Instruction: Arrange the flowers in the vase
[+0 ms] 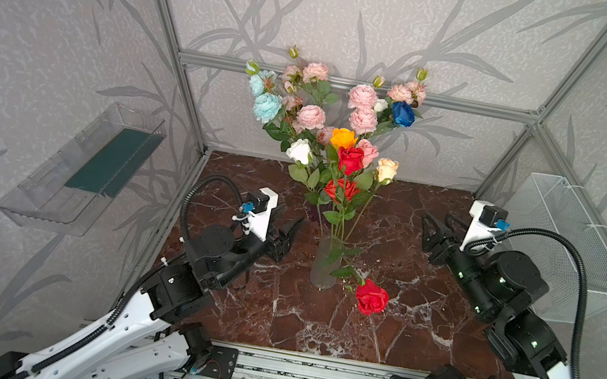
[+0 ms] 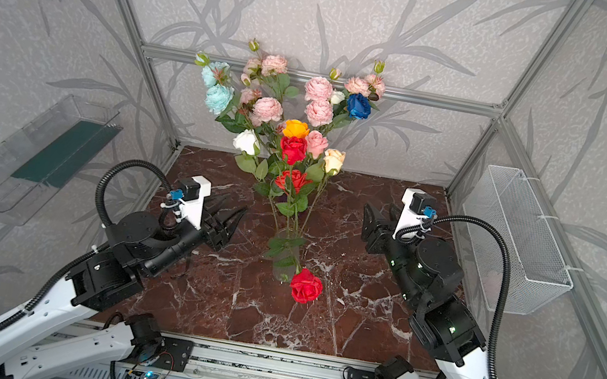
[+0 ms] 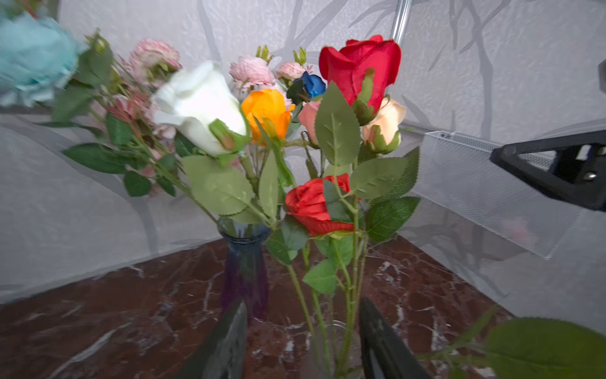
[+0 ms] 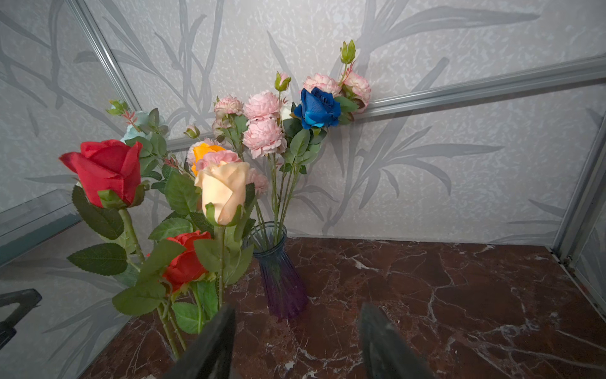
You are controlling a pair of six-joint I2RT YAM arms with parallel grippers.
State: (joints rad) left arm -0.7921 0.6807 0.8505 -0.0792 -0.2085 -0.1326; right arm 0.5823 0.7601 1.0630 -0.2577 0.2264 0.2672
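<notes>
Left gripper [image 2: 234,206] hangs with jaws spread and empty. Just off its tips stands the clear vase [image 1: 322,270] with rose stems in it, and farther out ahead is the purple vase [image 4: 282,275] with the frilly sprays, so most of the flowers [image 1: 346,151] are already standing. Right gripper [image 1: 437,224], also parted and holding nothing, waits well apart on the far side of the vases. One red rose [image 1: 371,297] lies low on the near side of the clear vase. Whether its stem is inside or only leaning against it, I cannot tell. These look like light, springy stems with soft heads, so I would pinch the bare stem below the leaves. The slim glass looks tippy. There is open marble tabletop [image 1: 270,319] behind both pincers, but the mesh basket [image 1: 562,244] crowds the right one's outer side.
</notes>
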